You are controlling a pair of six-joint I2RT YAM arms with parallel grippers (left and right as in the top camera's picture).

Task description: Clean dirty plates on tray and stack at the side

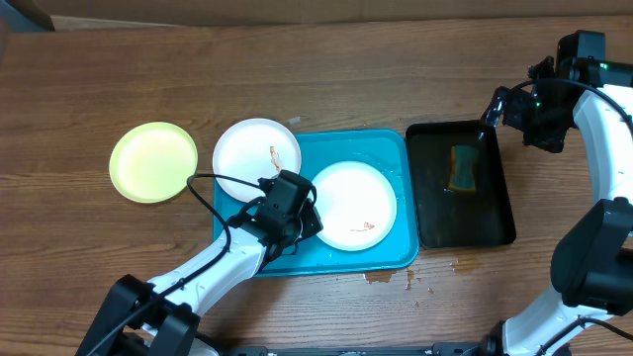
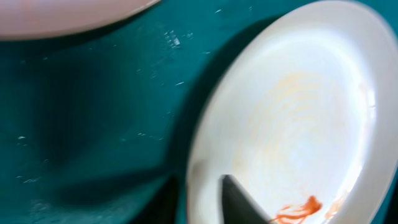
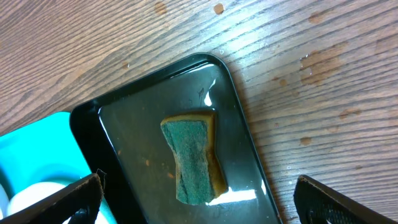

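Note:
The turquoise tray [image 1: 391, 148] lies mid-table. A white plate [image 1: 353, 205] with an orange smear lies on it. A second smeared white plate [image 1: 256, 158] rests on the tray's left rim. The yellow-green plate [image 1: 153, 162] lies on the table at the left. My left gripper [image 1: 300, 216] is at the left rim of the plate on the tray. In the left wrist view its fingers [image 2: 199, 202] are slightly apart at that plate's rim [image 2: 298, 112], one finger on top. My right gripper [image 1: 492, 111] hangs open and empty above the black tray; its fingers [image 3: 199, 190] are spread wide.
A glossy black tray [image 1: 495, 222] holding water and a green-yellow sponge [image 1: 463, 168] stands right of the turquoise tray; both also show in the right wrist view, the tray [image 3: 112, 130] and the sponge [image 3: 193, 158]. Brown drips mark the table [image 1: 381, 277] in front.

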